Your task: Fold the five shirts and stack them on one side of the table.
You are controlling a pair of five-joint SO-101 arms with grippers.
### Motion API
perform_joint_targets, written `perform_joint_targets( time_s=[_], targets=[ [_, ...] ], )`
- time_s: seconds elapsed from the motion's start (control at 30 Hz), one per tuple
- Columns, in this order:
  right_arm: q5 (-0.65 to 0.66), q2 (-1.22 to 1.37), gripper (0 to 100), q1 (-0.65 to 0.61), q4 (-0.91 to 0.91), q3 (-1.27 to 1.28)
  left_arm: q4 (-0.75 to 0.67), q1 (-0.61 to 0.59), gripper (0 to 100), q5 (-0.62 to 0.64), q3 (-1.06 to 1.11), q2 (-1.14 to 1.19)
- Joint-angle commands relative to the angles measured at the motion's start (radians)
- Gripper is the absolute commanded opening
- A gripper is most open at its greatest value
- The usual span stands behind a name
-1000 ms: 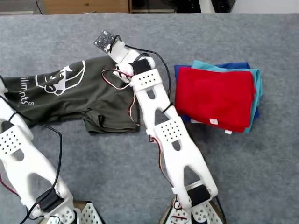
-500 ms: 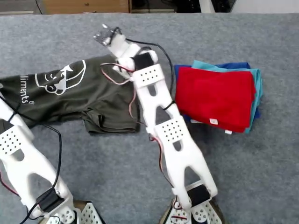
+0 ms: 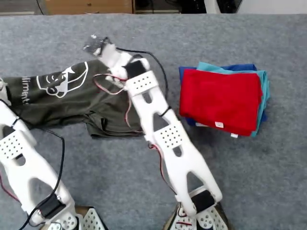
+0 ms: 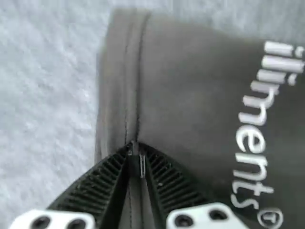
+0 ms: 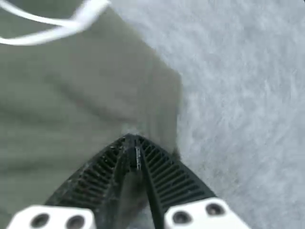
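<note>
The left gripper (image 4: 136, 155) is shut and empty, its tips resting by the stitched hem of the dark olive cotton shirt with white print (image 4: 190, 95), at the left edge of the grey felt-covered table (image 3: 268, 182). The right gripper (image 5: 136, 145) is closed and empty just over the cloth near another edge of that shirt, nearer the far edge. The shirt lies rumpled over the table's left half, and a stack of folded shirts (image 3: 220, 98), red over teal and blue, sits well apart toward the right edge.

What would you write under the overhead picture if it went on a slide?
Left gripper and right gripper are shut and empty near two edges of a dark green shirt beside the folded stack.
</note>
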Motion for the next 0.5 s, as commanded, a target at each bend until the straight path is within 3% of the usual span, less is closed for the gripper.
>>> perform_joint_targets(
  time_s=[0.0,0.1,0.2,0.47],
  targets=[
    [0.031,0.028,0.2,0.074,-0.038,0.005,-0.143,-0.049,2,0.035,-0.008,0.067],
    [0.080,0.035,0.2,0.091,-0.032,-0.016,-0.233,-0.057,2,0.100,-0.011,0.079],
    [0.083,0.005,0.2,0.079,0.020,-0.061,-0.230,-0.038,2,0.110,-0.032,0.062],
    [0.086,-0.191,0.2,-0.013,0.183,-0.105,0.048,0.020,2,0.104,-0.124,-0.168]
  ],
)
